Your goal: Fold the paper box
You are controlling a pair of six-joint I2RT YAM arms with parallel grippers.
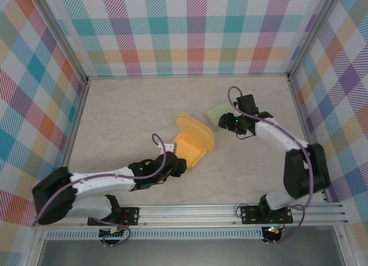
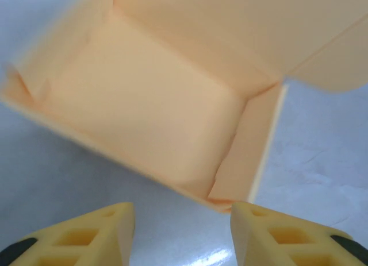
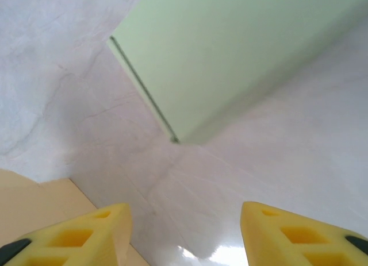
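Paper box [image 1: 192, 141], orange and only partly folded, is seen near the middle of the desk [image 1: 126, 111], its walls raised and its lid flap standing open. The left claw [image 1: 176, 164] is released just before the box's near corner, with nothing between its fingers. The right claw [image 1: 228, 123] is likewise released and empty, above bare desk between the box and a closed green box [image 1: 217, 112]. Since the box is gripped by neither claw, it is likely to be slid across the smooth desk rather than creased if a wall is pushed, and a raised wall could be crushed or sprung flat.
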